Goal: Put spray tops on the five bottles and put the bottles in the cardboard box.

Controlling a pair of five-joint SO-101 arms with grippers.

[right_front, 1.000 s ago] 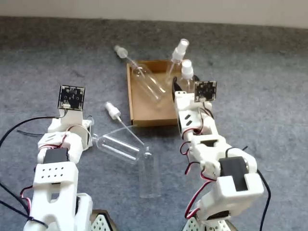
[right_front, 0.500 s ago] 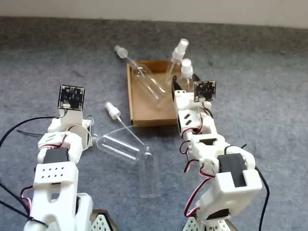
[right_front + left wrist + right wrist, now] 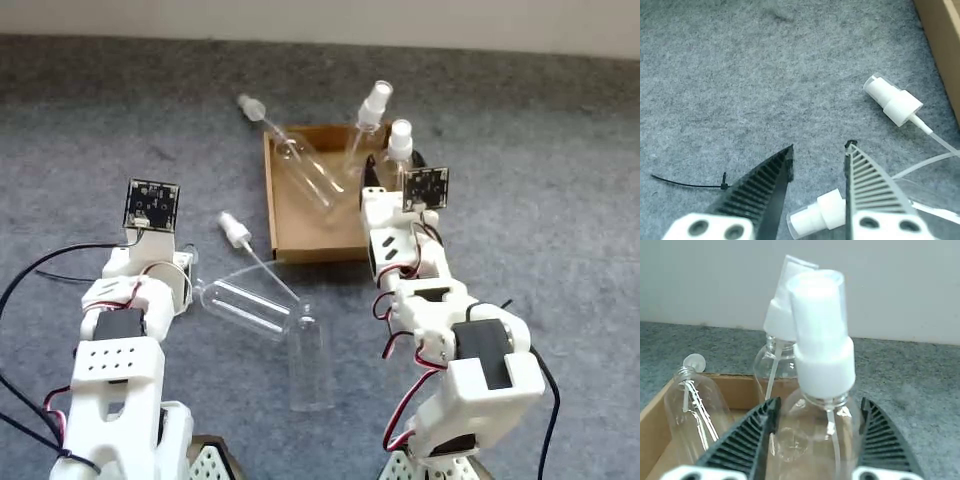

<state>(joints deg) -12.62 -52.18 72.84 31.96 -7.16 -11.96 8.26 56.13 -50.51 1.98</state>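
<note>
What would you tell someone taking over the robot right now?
Left gripper: open, low over the carpet, a white top below its fingers.
Right gripper: opening around an upright topped bottle at the right side of the box.
Inside: a lying bottle and a standing bottle, both topped.
Carpet: a far bottle, a near bottle, a loose top.
Done: three topped.
Left to do: finish topping those two, box everything.

No readable text, labels or numbers anywhere, bottles [image 3: 309, 360] clear and unmarked, cardboard box [image 3: 300, 225] plain brown
</note>
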